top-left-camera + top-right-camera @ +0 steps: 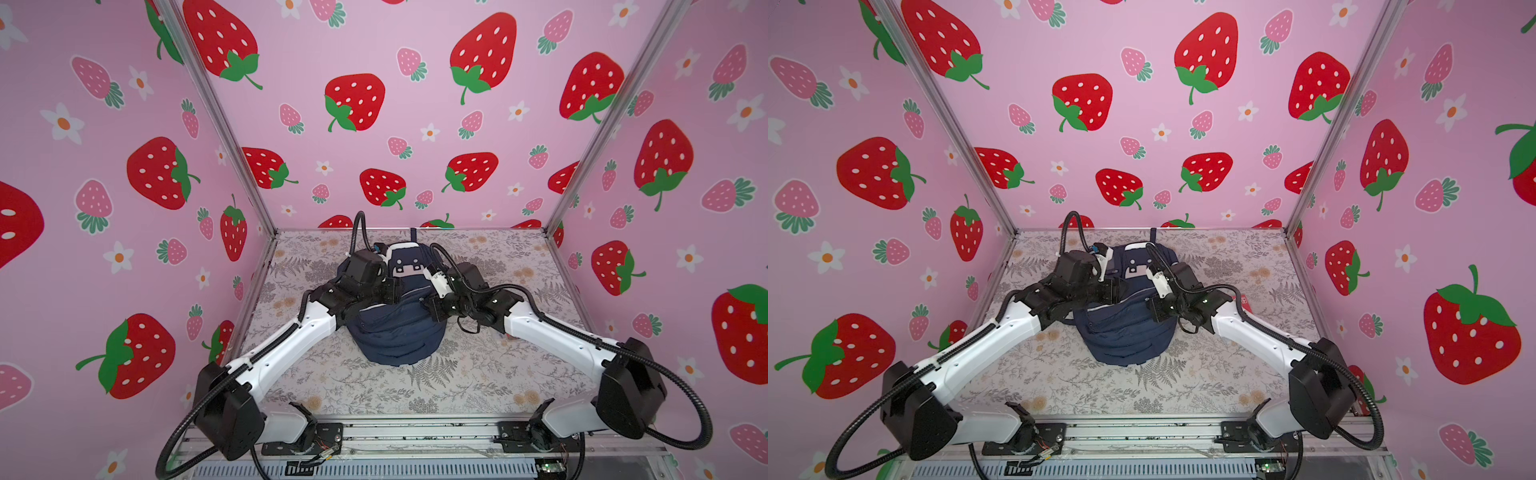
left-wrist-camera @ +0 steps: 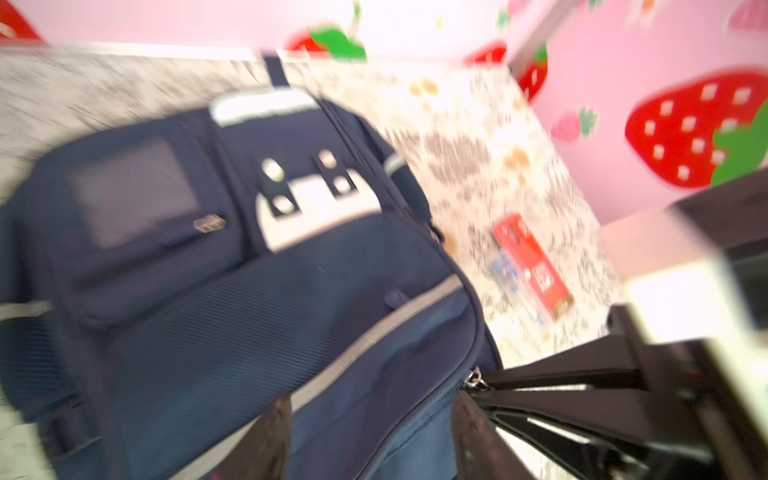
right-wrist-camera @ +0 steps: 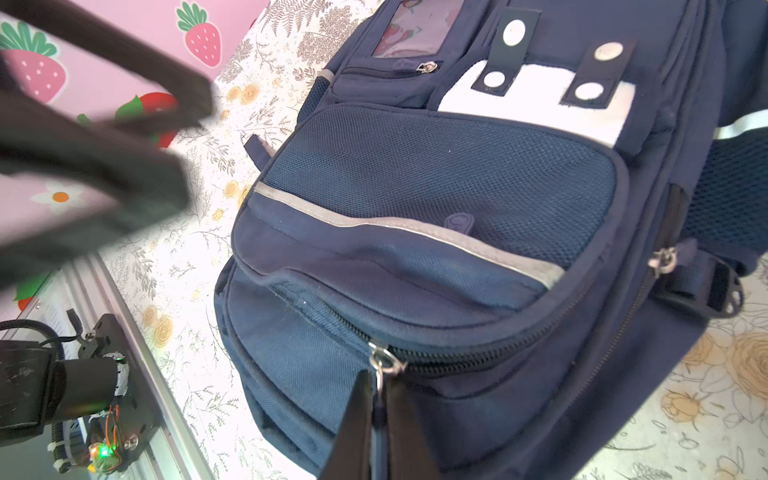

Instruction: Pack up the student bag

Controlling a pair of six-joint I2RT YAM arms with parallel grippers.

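I'm seeing the student bag (image 1: 395,332) lying mid-surface (image 1: 457,386). My right end effector (image 3: 376,386) is pinching the zipper pull (image 3: 384,360). My left end effector (image 2: 372,440) is hovering spread over the front pocket (image 3: 415,257). Best way, I'm thinking: pulling along the zip track, left bracing the fabric.

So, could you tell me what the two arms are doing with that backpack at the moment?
Both arms are bent over the student bag, which lies front-up on the floral table. The right gripper is shut on a zipper pull at the bag's front. The left gripper is open over the bag's front and holds nothing. A red box lies on the table beside the bag, not yet packed.
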